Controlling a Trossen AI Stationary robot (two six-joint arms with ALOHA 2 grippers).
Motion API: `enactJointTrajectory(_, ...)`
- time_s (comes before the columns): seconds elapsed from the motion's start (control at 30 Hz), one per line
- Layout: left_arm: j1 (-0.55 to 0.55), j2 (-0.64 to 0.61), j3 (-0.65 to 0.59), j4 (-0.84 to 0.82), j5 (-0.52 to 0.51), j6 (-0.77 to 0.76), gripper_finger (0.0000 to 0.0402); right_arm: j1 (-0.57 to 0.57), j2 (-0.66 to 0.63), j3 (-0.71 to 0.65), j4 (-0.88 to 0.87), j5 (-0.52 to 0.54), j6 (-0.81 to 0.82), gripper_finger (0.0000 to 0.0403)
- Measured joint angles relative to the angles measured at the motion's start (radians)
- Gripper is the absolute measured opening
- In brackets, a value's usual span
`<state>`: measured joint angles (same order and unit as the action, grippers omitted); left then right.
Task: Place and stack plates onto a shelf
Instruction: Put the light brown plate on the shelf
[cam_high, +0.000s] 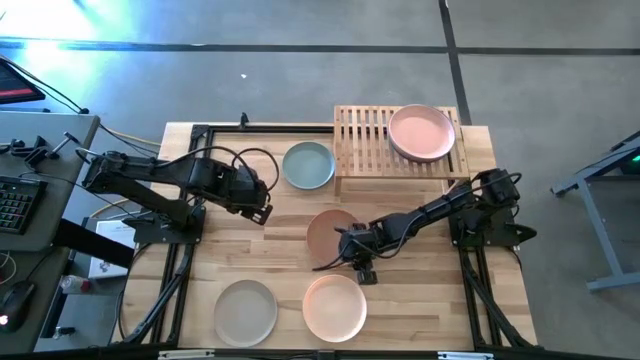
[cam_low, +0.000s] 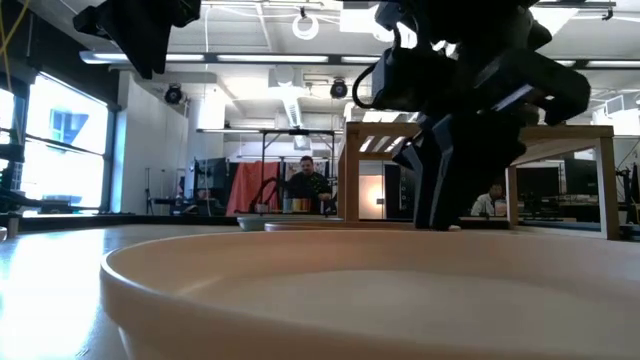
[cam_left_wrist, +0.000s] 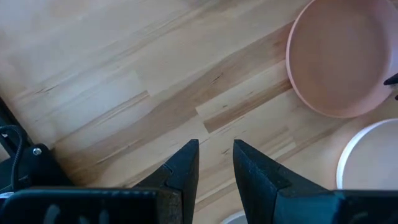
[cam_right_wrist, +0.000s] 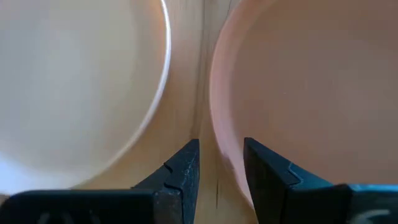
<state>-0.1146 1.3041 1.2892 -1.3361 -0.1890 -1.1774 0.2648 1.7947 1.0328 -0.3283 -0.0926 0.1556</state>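
A tan plate (cam_high: 328, 232) lies flat mid-table. My right gripper (cam_high: 358, 262) is open and low at that plate's near edge, between it and a peach plate (cam_high: 334, 305). In the right wrist view the tan plate's rim runs between the fingers of my right gripper (cam_right_wrist: 221, 158). My left gripper (cam_high: 262, 212) hangs open above bare wood, left of the tan plate. A pink plate (cam_high: 422, 132) rests on the slatted shelf (cam_high: 365, 150) at the far edge. A grey-blue plate (cam_high: 307, 165) lies left of the shelf, and a beige-grey plate (cam_high: 245, 312) lies near the front. My right gripper comes slanting down from the table's right, one finger on each side of the tan plate's near rim (cam_right_wrist: 214, 134). I cannot tell whether either finger touches the rim. The plate lies flat on the table.
The shelf's left half holds nothing. The peach plate (cam_low: 350, 290) fills the low view's foreground, close beside my right gripper (cam_low: 450, 200). Bare tabletop (cam_left_wrist: 124, 74) lies under my left gripper (cam_left_wrist: 216, 155). People sit in the room beyond the table.
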Motion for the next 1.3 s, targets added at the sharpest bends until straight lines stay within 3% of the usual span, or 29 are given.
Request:
enactJointTrajectory(0.4,0.000,0.000,0.000,0.000,-0.004,0.001,0.0090,0.011,0.008,0.000,-0.009,0.100,-0.067,0.0105)
enactJointTrajectory(0.93,0.000,0.000,0.000,0.004,-0.004,0.003,0.0090,0.011,0.041,0.000,-0.024,0.095,-0.070,0.0102)
enactJointTrajectory(1.03,0.000,0.000,0.000,0.004,-0.005,0.003,0.0090,0.011,0.041,0.000,-0.025,0.097,-0.070,0.0081)
enactJointTrajectory(1.2,0.000,0.000,0.000,0.003,-0.005,0.003,0.0090,0.011,0.041,0.001,-0.019,0.086,-0.074,0.0011)
enactJointTrajectory(1.3,0.000,0.000,0.000,0.003,-0.008,0.003,0.0090,0.010,0.039,0.002,-0.018,0.072,-0.060,0.0013)
